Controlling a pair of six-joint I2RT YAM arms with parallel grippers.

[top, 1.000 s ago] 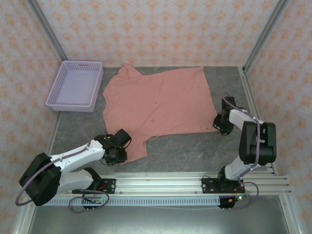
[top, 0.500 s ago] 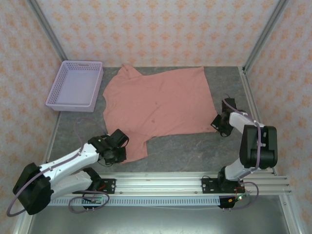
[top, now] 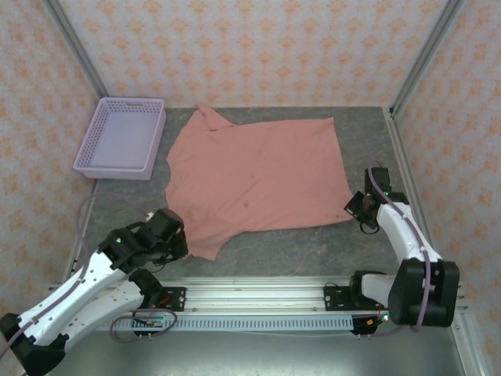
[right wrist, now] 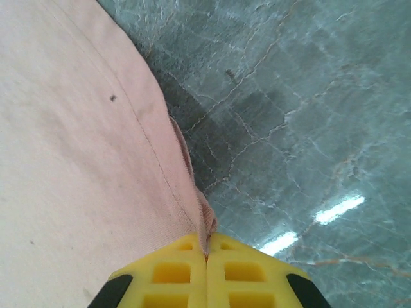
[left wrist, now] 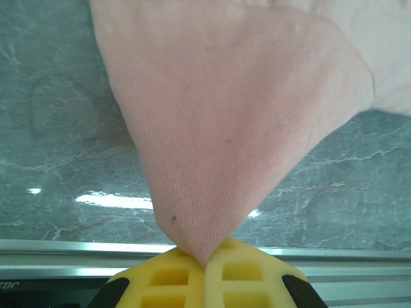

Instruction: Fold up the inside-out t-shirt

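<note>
Left fingers [left wrist: 170,276], yellow and ribbed, are pressed fully together on a point of the t-shirt [left wrist: 225,115]. The salmon cloth fans out from that pinch in a wide wedge above the grey marbled worktop [left wrist: 58,128]. From above, these fingers [top: 174,237] hold the near-left tip of the garment, close to the aluminium rail [top: 258,294] along the front edge.

Right fingers [right wrist: 173,273] are likewise clamped tight, with a corner of the stitched hem caught between them. The cloth [right wrist: 77,160] runs off to the left of that view, and bare worktop [right wrist: 289,96] lies to the right. In the overhead view they [top: 356,210] grip the near-right corner of the shirt.

Between the two grips, the t-shirt's near edge is lifted off the worktop [top: 297,247], with only the far part lying flat, collar toward the far left and a few faint dark specks on its surface. A lilac basket [top: 131,103] sits just beside the collar end, at the far-left corner.
</note>
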